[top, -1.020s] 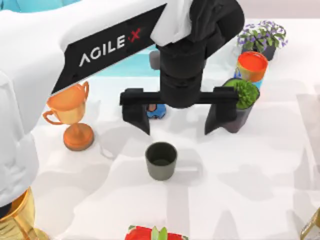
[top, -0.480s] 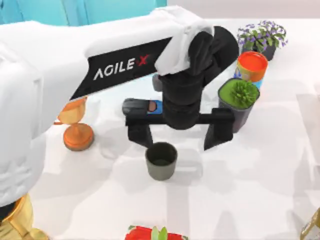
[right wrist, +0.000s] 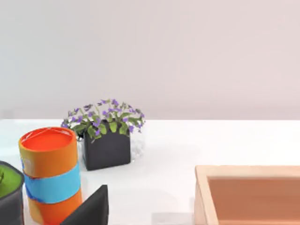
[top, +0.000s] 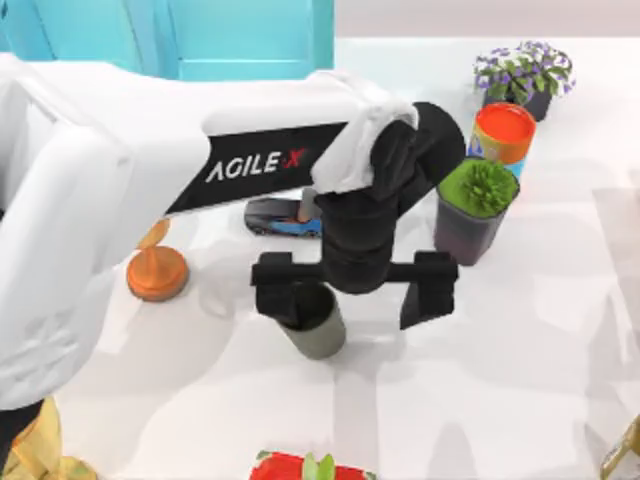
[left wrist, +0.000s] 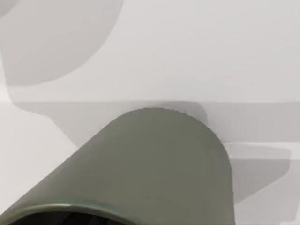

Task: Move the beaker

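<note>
White table (top: 520, 380), cluttered along its far edge. Our left end effector (top: 355, 292) hangs wide open and empty over the middle of it. The beaker (top: 318, 330) is tipped to the left on the table, under the left-hand finger rather than centred between the two; the wrist view looks down its olive side. We judge the span must shift leftward before closing. Left arm is plainly nearer; right arm parked off right.
</note>
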Controlling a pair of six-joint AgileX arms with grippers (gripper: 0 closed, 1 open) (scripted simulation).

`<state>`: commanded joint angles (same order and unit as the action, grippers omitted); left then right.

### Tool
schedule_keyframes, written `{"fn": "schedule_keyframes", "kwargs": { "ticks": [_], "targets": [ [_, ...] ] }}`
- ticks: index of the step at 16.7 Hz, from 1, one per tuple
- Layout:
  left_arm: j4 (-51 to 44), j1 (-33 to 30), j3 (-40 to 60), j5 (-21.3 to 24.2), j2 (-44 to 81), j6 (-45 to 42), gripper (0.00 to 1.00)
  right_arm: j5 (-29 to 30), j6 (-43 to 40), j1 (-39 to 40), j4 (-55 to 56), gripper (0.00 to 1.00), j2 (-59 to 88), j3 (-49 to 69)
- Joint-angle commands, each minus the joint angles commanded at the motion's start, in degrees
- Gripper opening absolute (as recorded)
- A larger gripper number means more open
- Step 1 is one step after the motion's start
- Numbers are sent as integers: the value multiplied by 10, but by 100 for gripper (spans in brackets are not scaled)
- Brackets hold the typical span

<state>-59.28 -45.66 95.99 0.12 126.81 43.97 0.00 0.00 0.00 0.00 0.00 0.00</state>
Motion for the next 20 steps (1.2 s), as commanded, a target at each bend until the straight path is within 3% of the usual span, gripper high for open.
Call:
{"fn": "schedule_keyframes", "kwargs": {
  "ticks": [13, 20],
  "targets": [
    [0, 0, 0, 0, 0, 0, 2, 0, 0, 0, 0, 100, 0, 0],
    [0, 0, 0, 0, 0, 0, 0, 0, 0, 0, 0, 100, 0, 0]
  ]
}}
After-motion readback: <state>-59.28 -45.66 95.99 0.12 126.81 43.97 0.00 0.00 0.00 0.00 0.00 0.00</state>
